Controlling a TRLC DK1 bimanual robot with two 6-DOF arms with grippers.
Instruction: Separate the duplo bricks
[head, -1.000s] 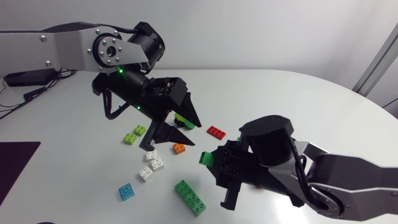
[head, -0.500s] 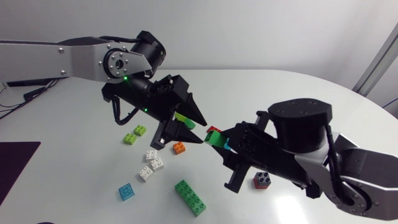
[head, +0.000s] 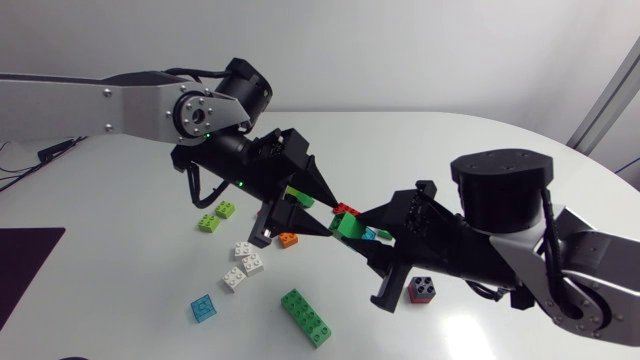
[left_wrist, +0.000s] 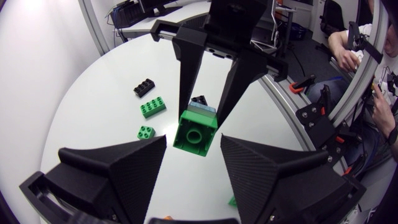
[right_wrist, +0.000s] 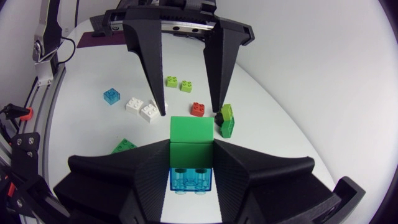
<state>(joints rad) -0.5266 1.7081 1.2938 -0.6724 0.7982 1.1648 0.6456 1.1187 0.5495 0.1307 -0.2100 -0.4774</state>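
Mid-frame, the right tool (right_wrist: 191, 149) pinches the brick stack (head: 347, 224), whose green end points frame-left, between the fingers of the spread left tool (left_wrist: 193, 142).

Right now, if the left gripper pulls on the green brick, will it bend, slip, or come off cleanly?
The green brick looks like rigid plastic, so probably no bending. Its glossy sides may slip between the left gripper's fingers. Pressed onto a blue brick in the right gripper, it will likely resist, then pop off.
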